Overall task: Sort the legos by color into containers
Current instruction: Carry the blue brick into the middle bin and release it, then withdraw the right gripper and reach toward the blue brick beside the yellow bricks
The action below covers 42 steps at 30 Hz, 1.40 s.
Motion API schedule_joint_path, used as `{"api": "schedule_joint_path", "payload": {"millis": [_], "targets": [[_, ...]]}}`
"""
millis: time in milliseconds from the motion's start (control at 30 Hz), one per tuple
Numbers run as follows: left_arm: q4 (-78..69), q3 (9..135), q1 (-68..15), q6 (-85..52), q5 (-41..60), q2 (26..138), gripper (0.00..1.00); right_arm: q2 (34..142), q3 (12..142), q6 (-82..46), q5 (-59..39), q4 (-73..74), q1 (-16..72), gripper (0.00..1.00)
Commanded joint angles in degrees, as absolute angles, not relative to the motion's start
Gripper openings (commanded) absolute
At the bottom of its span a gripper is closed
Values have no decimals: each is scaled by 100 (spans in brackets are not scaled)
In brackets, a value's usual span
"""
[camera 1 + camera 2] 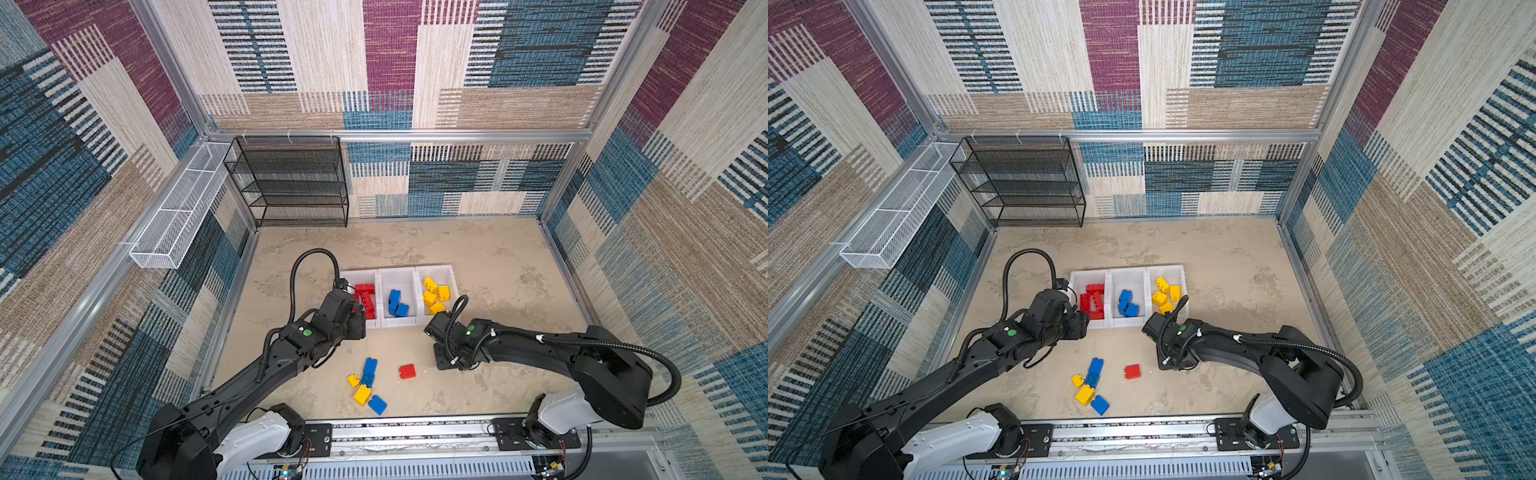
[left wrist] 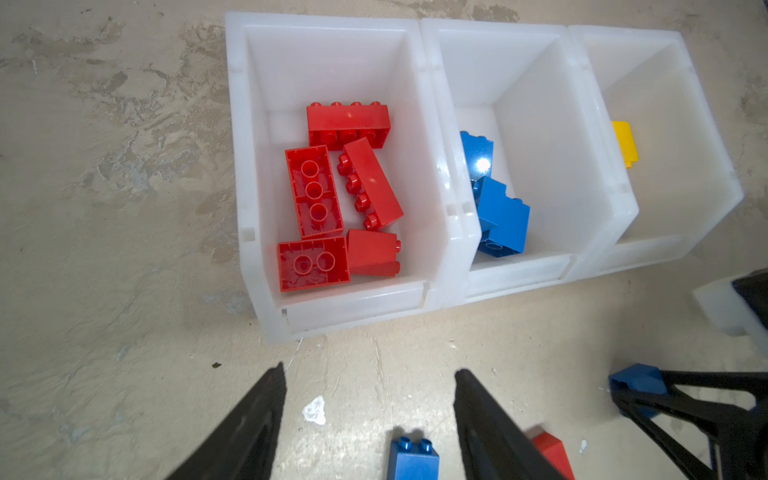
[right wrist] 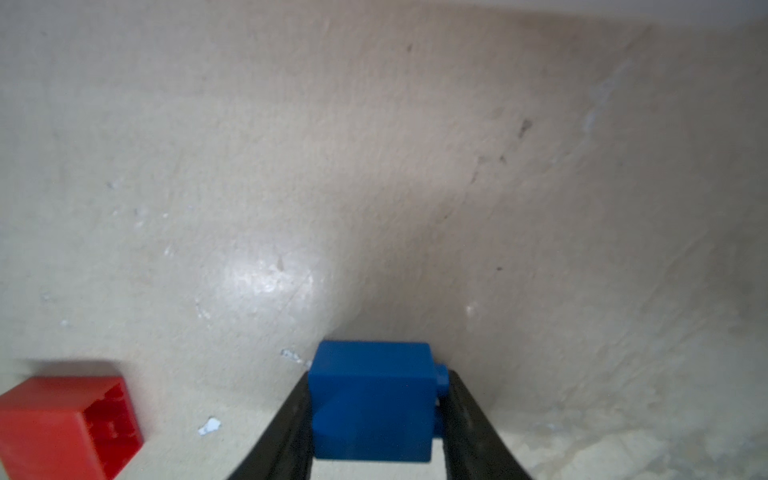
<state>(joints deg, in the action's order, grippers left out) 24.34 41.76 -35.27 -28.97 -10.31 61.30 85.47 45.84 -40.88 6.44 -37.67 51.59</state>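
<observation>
Three joined white containers hold sorted legos: red ones (image 1: 365, 296) in the left bin (image 2: 320, 23), blue ones (image 1: 397, 302) in the middle bin (image 2: 490, 29), yellow ones (image 1: 435, 294) in the right bin (image 2: 631, 37). My right gripper (image 3: 374, 374) is shut on a small blue lego (image 3: 370, 399) low over the floor, next to a loose red lego (image 3: 66, 419). My left gripper (image 2: 370, 370) hangs open and empty in front of the red bin. A loose blue lego (image 2: 413, 459) lies below it. Several blue and yellow legos (image 1: 365, 386) lie clustered near the front.
A black mesh shelf rack (image 1: 291, 183) stands at the back left. A white wire basket (image 1: 178, 208) hangs on the left wall. A metal rail (image 1: 415, 432) borders the front edge. Bare floor (image 1: 498, 257) lies behind and right of the bins.
</observation>
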Motion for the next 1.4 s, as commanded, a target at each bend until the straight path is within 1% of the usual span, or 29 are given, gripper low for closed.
{"api": "schedule_joint_path", "payload": {"millis": [0, 167, 400, 500, 667, 800, 867, 1033, 1367], "targets": [[2564, 4111, -3485, -3067, -1174, 6016, 67, 8509, 4975, -3835, 675, -3577, 5168, 42], [2660, 3953, -3414, -3177, -1208, 5727, 67, 8905, 6147, -3195, 865, -3517, 5139, 42], [2898, 3757, -3384, -3322, -1191, 5299, 67, 10229, 7955, -2206, 846, -3437, 4696, 42], [3010, 3671, -3373, -3384, -1196, 5102, 67, 10636, 8360, -2051, 745, -3437, 4491, 42], [3084, 3514, -3375, -3497, -1230, 4814, 67, 10845, 8438, -2003, 620, -3395, 4378, 47], [3047, 3428, -3375, -3566, -1205, 4761, 67, 10793, 8384, -2045, 647, -3417, 4357, 68], [3019, 3427, -3375, -3564, -1196, 4788, 67, 10751, 8385, -2045, 677, -3428, 4359, 71], [3014, 3466, -3373, -3551, -1202, 4875, 68, 10623, 8376, -2026, 703, -3454, 4359, 73], [3022, 3476, -3366, -3584, -1276, 4887, 68, 10295, 8199, -2030, 615, -3461, 4359, 73]]}}
